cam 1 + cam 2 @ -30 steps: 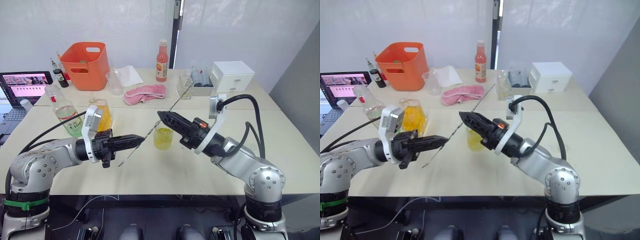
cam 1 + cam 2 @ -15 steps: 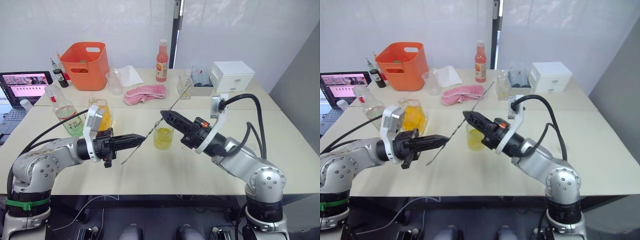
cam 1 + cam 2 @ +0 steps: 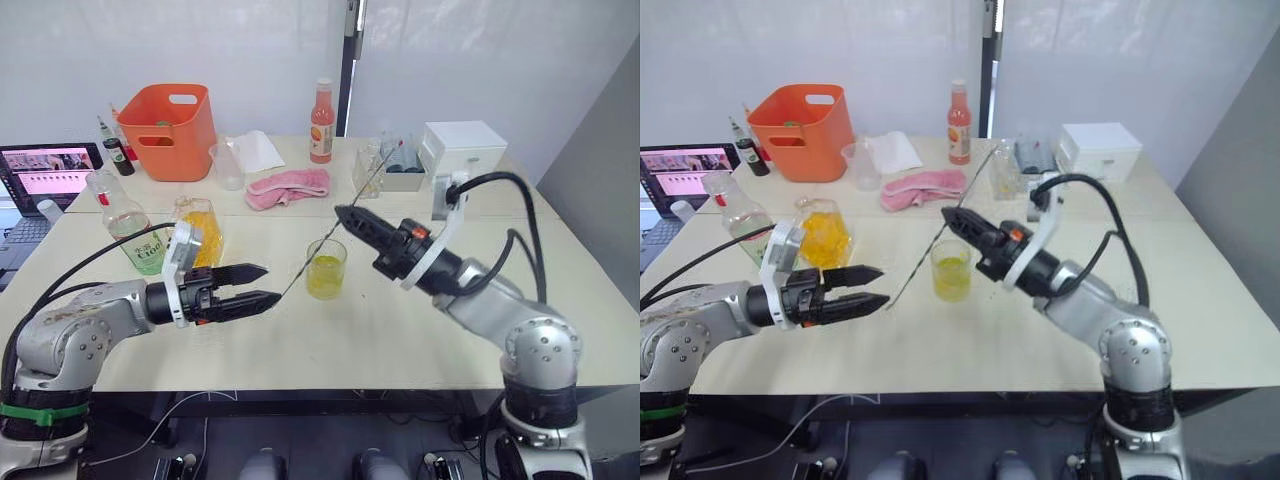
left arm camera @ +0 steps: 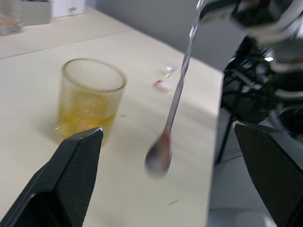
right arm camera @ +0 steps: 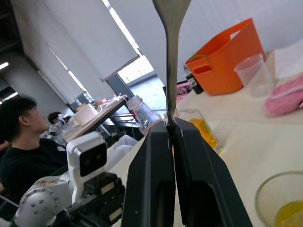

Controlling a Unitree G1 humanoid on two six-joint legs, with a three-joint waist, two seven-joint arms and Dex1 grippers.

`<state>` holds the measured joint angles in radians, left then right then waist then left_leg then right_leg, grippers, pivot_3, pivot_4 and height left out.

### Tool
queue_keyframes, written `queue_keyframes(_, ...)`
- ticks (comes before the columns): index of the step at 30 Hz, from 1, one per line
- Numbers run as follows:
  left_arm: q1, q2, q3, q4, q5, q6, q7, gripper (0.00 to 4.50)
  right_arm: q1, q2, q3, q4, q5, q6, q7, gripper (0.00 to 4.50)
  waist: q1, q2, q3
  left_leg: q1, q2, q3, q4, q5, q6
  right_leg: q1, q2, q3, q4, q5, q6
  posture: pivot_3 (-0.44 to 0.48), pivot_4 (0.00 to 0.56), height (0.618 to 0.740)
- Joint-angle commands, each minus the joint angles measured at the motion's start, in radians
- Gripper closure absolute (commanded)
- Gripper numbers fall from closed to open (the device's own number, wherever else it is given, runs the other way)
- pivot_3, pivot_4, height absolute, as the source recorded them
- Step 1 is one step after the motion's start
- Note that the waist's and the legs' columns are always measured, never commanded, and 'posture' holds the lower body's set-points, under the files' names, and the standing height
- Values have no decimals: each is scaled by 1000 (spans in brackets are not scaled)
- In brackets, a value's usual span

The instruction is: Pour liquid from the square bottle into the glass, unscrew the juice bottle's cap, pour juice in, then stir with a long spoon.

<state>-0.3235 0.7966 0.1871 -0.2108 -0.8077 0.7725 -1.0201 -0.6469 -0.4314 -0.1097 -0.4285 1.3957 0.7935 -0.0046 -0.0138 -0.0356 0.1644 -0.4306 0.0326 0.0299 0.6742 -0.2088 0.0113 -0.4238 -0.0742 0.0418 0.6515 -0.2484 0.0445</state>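
With my right tool (image 3: 343,212) pinching the long spoon (image 3: 330,236) mid-stem and my left tool (image 3: 258,284) open and empty, the swinging bowl could clip the glass (image 3: 326,269).

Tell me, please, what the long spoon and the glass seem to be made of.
The long spoon looks like polished metal: silver, with a thin stem and a shiny bowl that reflects light. The glass appears to be clear glass, though clear plastic cannot be ruled out: one sees the yellow liquid through its wall, and the wall seems finely ribbed.
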Motion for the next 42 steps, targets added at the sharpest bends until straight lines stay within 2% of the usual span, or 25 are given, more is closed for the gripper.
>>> queue_keyframes(1,7,2,-30,4,106,-131,-17,32,-107,-53,-37,45,-60,-19,69,4500,2,0,0,0,0,0,-1,0,0,0,0,0,-1,0,0,0,150,715)
queue_keyframes(5,8,-38,-39,4,171,-220,6,32,-235,-109,-5,138,-207,-22,166,4500,4,0,0,-1,0,0,-1,0,0,0,-1,-1,-4,1,0,0,150,715)
queue_keyframes(8,22,-50,-38,-7,197,-259,11,32,-270,-122,30,162,-301,-17,231,4500,2,0,0,-1,0,1,-3,0,0,0,-1,0,-4,1,0,0,150,715)
queue_keyframes(17,54,-82,7,-46,179,-288,56,32,-250,-113,127,192,-520,-18,363,4500,1,0,0,-2,0,0,-5,0,0,-2,-2,0,-4,1,1,0,150,715)
queue_keyframes(26,60,-90,-7,-49,185,-291,51,32,-300,-20,192,304,-698,-40,443,4500,-1,0,0,-2,0,1,-5,0,0,-2,-1,0,-4,1,1,0,150,715)
queue_keyframes(31,60,-90,-10,-49,184,-289,48,32,-309,-5,193,325,-768,-41,471,4500,2,0,0,-2,0,0,-5,0,0,-2,-2,-1,-4,1,1,0,150,715)
queue_keyframes(34,64,-90,-12,-50,185,-288,46,32,-307,-50,209,323,-836,-35,494,4500,2,0,0,-2,0,0,-5,0,0,-2,-2,-1,-4,1,1,0,150,715)
queue_keyframes(42,66,-90,-10,-51,181,-282,45,32,-290,-79,188,229,-804,70,553,4500,0,0,0,-2,0,0,-5,0,0,-2,-1,-1,-4,1,1,0,150,715)
